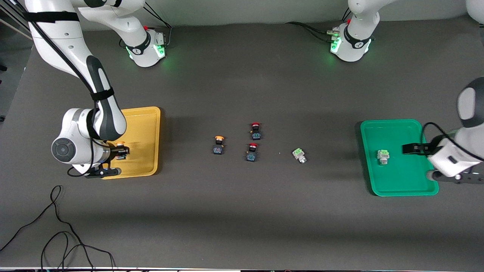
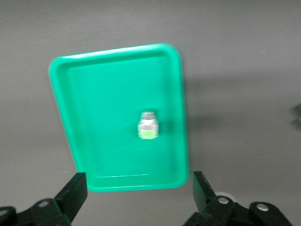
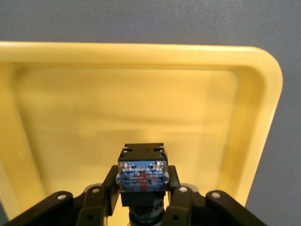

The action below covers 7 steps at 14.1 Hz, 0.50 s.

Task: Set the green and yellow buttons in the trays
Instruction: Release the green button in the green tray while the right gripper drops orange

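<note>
While one yellow button [image 3: 142, 181] sits clamped between the right gripper's [image 3: 142, 188] fingers over the yellow tray [image 1: 145, 139], its dark body faces the wrist camera and the tray floor around it is bare out to the raised rim. The second yellow button [image 1: 218, 145] stands on the table near mid-span, beside two red buttons [image 1: 255, 131], one nearer the front camera than the other. One green button [image 2: 148, 126] lies inside the green tray [image 2: 94, 117], apart from every rim. The left gripper [image 2: 136, 190] hangs over that tray's edge at the left arm's end of the table, fingers spread wide and holding nothing. The other green button [image 1: 299, 155] lies tipped on the table between the red pair and the green tray, with open surface on all sides. The table [image 1: 242, 211] is dark grey; a black cable [image 1: 56, 230] loops near its front corner at the right arm's end.
</note>
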Motion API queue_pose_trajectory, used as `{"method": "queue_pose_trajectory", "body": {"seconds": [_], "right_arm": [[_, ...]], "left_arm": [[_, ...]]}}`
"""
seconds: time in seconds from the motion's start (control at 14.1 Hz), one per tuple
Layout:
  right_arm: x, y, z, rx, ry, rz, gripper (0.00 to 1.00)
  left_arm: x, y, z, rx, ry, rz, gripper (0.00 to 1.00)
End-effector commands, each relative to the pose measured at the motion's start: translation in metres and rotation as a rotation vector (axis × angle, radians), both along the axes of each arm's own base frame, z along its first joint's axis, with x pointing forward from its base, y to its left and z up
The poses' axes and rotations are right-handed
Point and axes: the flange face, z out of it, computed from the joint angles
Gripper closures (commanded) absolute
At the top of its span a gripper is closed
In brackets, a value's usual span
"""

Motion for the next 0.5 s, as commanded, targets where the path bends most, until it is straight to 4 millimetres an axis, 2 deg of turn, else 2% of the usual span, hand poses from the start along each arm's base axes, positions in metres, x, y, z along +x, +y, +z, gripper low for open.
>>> {"method": "queue_pose_trajectory", "body": {"seconds": [0.0, 0.07, 0.21, 0.28, 0.35, 0.42], "right_arm": [[0.0, -0.002, -0.01, 0.01, -0.007, 0.008, 1.0], [0.0, -0.003, -0.011, 0.01, -0.006, 0.007, 0.75], [0.0, -0.001, -0.004, 0.014, -0.011, 0.008, 0.07], [0.002, 0.0, 0.002, 0.017, -0.017, 0.006, 0.0], [0.003, 0.001, 0.009, 0.022, -0.026, 0.003, 0.0], [0.006, 0.002, 0.026, 0.03, -0.031, -0.001, 0.0]], "left_arm": [[-0.005, -0.099, -0.029, 0.017, 0.016, 0.127, 0.0], [-0.008, -0.133, -0.039, 0.0, 0.019, 0.201, 0.0], [-0.019, -0.194, -0.054, -0.005, 0.004, 0.297, 0.0], [-0.025, -0.22, -0.059, -0.001, -0.006, 0.345, 0.0], [-0.03, -0.237, -0.062, -0.001, -0.02, 0.397, 0.0], [-0.034, -0.247, -0.072, -0.003, -0.033, 0.448, 0.0]]}}
